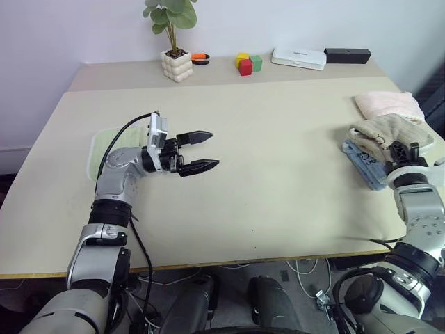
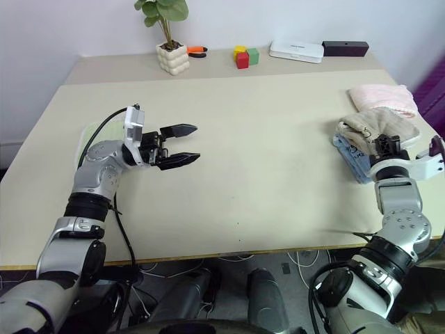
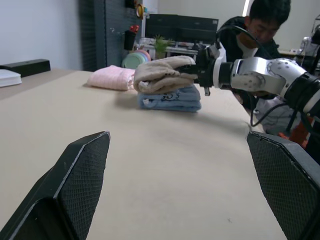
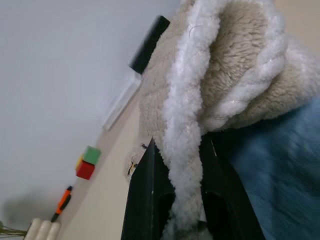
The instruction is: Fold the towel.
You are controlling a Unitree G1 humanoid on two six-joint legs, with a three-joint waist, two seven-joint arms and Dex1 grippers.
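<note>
So the setup is a big pale beige table pushed against a light wall. Along the back edge, across the top of the frame, sit a small potted plant, an orange-handled tool, some coloured blocks, a flat white box and a black box. A light green towel lies flat at the left, partly under the left arm. In the left wrist view a person sits beyond the table's far end, with shelves and monitors behind.

The towel, folded up and tan, is at the far right of the frame, stacked on a blue folded towel, with a pink towel just behind. The right gripper is clamped on the towel's whitish edge, fingers squeezing the trim between them. The left gripper hangs over bare table left of centre, jaws wide apart and holding nothing, well away from the stack.
</note>
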